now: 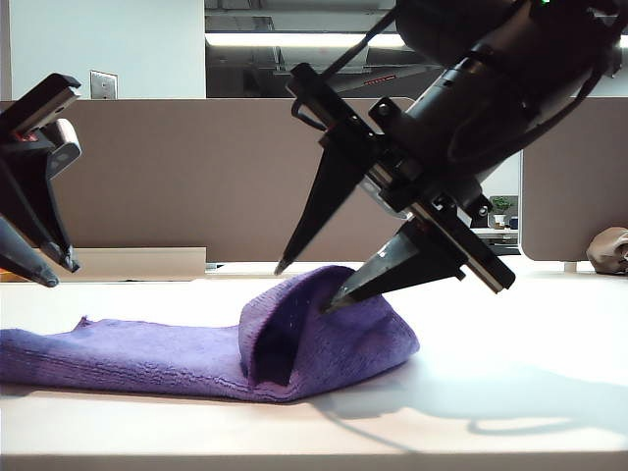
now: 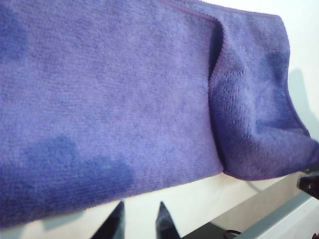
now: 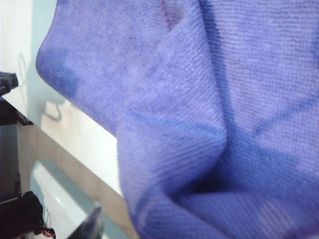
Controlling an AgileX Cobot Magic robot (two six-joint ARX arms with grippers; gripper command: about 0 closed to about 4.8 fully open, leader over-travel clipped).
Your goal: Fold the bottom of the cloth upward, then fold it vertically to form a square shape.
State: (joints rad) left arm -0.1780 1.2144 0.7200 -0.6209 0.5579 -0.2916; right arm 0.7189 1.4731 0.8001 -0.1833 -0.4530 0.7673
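The purple cloth (image 1: 147, 353) lies along the white table (image 1: 530, 343), and its right part is humped up into a loose fold (image 1: 334, 334). My right gripper (image 1: 304, 287) reaches down over that hump with its jaws wide apart: one fingertip presses into the top of the fold, the other hangs free to its left. The right wrist view shows one finger (image 3: 94, 224) beside the bunched cloth (image 3: 199, 124); the other is hidden. My left gripper (image 1: 54, 273) hovers above the cloth's left end. In its wrist view it (image 2: 139, 206) stands nearly shut over bare table, just off the cloth's edge (image 2: 124, 124).
A brown partition (image 1: 196, 177) runs behind the table. A beige object (image 1: 610, 250) sits at the far right and a small plant (image 1: 502, 208) stands behind the right arm. The table's front edge (image 1: 314, 456) lies close below the cloth.
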